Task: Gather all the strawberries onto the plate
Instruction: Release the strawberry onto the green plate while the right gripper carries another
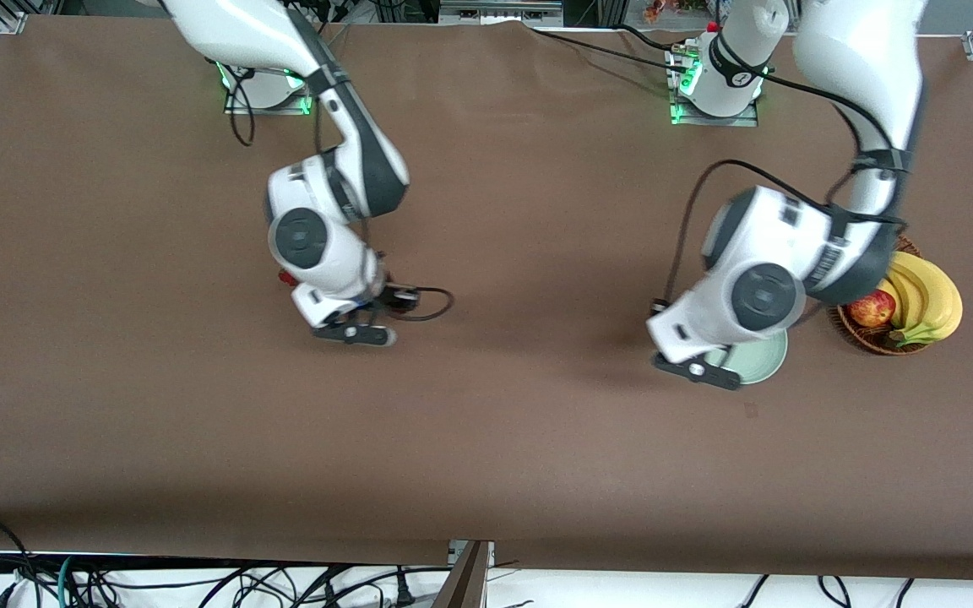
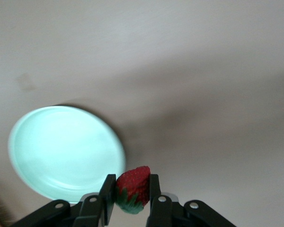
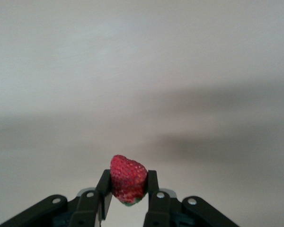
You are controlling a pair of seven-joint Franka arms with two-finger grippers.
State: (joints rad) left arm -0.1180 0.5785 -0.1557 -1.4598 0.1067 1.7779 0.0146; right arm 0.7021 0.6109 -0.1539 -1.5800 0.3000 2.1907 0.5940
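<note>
Both arms are carrying fruit. The left end effector (image 2: 132,198) is clamped on a strawberry (image 2: 133,188), its fingers pressing the berry's 2 flanks with the green top showing just below the red flesh. It hangs over the counter (image 1: 520,211) right at the edge of the plate (image 2: 61,151), a pale green dish that sits beside the basket (image 1: 867,338) holding bananas (image 1: 930,300) and an apple (image 1: 872,309), at the left arm's end of the counter. The plate shows nothing in it.

The right end effector (image 3: 128,198) also grips a second strawberry (image 3: 128,182), squeezed across its widest part, over bare counter well apart from the plate. A bit of red (image 1: 286,277) peeks out beside the right arm's wrist in the front view; what it is cannot be told.

These berries are likely light, soft and easily bruised. A gentle pinch across the broad middle suits them best, since the tapered tip would probably slip.
</note>
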